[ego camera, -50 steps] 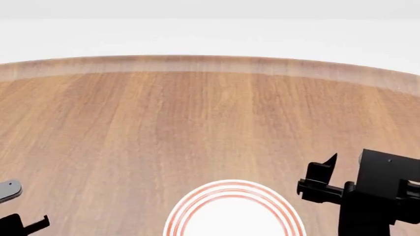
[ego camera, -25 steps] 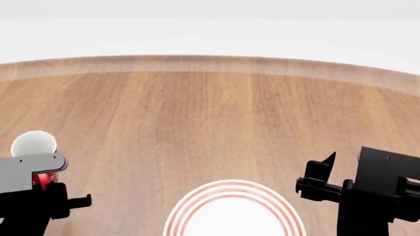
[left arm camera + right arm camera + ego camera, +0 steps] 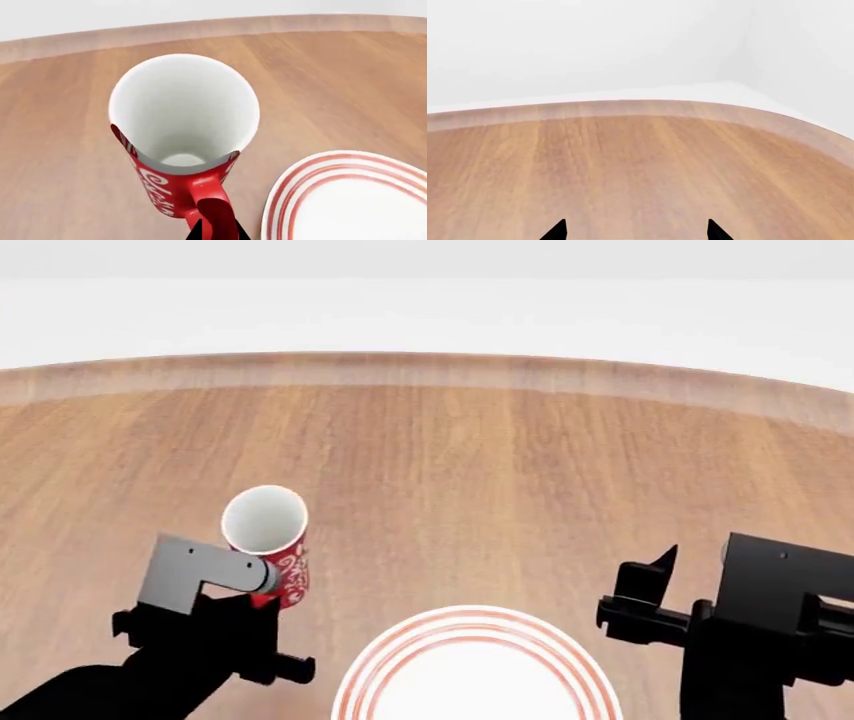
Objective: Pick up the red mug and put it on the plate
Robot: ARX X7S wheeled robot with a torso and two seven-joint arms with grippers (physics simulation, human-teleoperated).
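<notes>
red mug [image 3: 271, 543]: tilted, held aloft | plate [image 3: 474, 672]: flat, near edge

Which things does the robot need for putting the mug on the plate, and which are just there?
Needed:
- red mug
- plate
- left gripper, holding the mug's handle

Just there:
- wooden table
- right gripper, holding nothing

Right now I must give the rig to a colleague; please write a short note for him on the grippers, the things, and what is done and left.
Left gripper: shut on the red mug by its handle, holding it above the table, left of the plate.
Right gripper: open, holds nothing, beside the plate on the right.
Done: the mug is grasped and off the table.
Left: carry it over the plate, lower it upright, open the gripper, withdraw.
</notes>
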